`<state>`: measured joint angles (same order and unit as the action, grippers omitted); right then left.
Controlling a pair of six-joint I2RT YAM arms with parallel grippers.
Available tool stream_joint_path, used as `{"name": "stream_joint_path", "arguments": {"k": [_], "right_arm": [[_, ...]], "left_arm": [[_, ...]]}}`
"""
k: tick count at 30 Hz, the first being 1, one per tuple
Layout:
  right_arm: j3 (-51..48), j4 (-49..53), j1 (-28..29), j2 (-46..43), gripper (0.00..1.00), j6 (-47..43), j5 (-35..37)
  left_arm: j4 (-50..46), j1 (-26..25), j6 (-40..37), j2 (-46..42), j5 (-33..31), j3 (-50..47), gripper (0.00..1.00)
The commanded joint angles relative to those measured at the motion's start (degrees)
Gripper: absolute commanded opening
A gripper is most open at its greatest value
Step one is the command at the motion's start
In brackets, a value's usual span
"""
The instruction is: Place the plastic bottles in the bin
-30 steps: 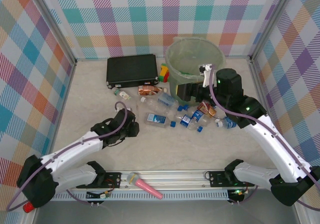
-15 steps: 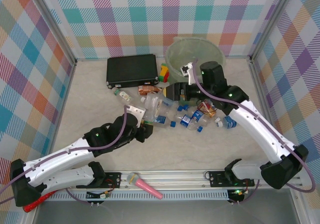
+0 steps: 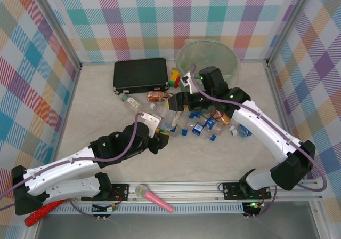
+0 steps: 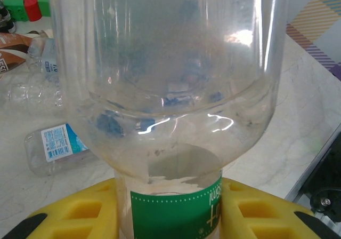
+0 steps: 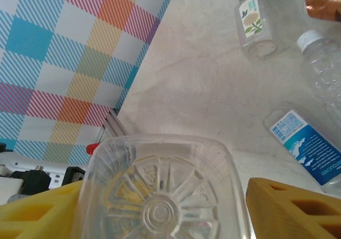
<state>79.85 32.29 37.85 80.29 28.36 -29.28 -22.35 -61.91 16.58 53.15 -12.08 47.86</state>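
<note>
My left gripper [image 3: 160,135] [image 4: 169,209] is shut on the green-labelled neck end of a clear plastic bottle [image 3: 170,118] [image 4: 170,63], which is held up over the table's middle. My right gripper [image 3: 178,103] [image 5: 165,209] stands open around the base of that bottle [image 5: 160,196], with a narrow gap at its right finger [image 5: 293,209]. Several more plastic bottles [image 3: 205,126] lie in a cluster in front of the pale-green bin [image 3: 233,64]. A blue-labelled one [image 5: 303,143] and a green-capped one [image 5: 256,20] lie below the right wrist.
A flat black case [image 3: 140,74] lies at the back left, with toy blocks [image 3: 175,79] between it and the bin. A pink microphone-like stick [image 3: 154,198] rests on the front rail. A red glittery stick [image 3: 40,215] is at the near left corner.
The left arm picked up the bottle and carried it right, up toward the middle. The right gripper came left and down from the bin to the bottle's base, its jaws narrowing.
</note>
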Motion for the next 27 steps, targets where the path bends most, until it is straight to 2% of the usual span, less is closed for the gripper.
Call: {"name": "stream_joint_path", "arguments": {"k": [1,5,7,10,13,14,16,20,27], "right_arm": [[2.22,0.99,0.82,0.44,0.69,-0.26,-2.75],[2.57,1.14,0.91,0.59,0.57,-0.56,-4.12],[3.11,1.86,0.92,0.49,0.56,-0.67,-3.90],[3.76,1.82,0.92,-0.42,0.54,-0.66,-2.84],[5.03,2.11,0.92,-1.97,0.52,-0.77,0.71],[5.47,2.30,0.96,-2.58,0.51,-0.87,2.42],[6.37,2.39,0.61,-3.82,0.50,-1.52,6.27],[9.71,4.14,-0.78,-5.35,0.51,-3.52,13.98],[13.43,2.16,-2.80,-7.60,0.49,-11.96,34.16]], "left_arm": [[1.45,-0.75,-1.48,0.07,-1.20,2.81,0.33],[1.53,-0.76,-1.65,0.63,-1.02,3.16,0.34],[1.41,-0.76,-1.64,0.92,-1.26,3.37,0.35],[1.29,-0.76,-1.63,0.58,-1.76,3.56,0.44],[1.56,-0.76,-1.57,-0.82,-2.47,3.31,0.59],[1.76,-0.76,-1.54,-1.53,-3.31,3.14,0.68],[1.61,-0.75,-0.83,-3.36,-5.09,2.47,0.98],[1.80,-0.76,0.34,-7.41,-6.16,0.79,1.00],[0.78,-0.76,2.12,-13.34,-7.22,-1.69,1.00]]}}
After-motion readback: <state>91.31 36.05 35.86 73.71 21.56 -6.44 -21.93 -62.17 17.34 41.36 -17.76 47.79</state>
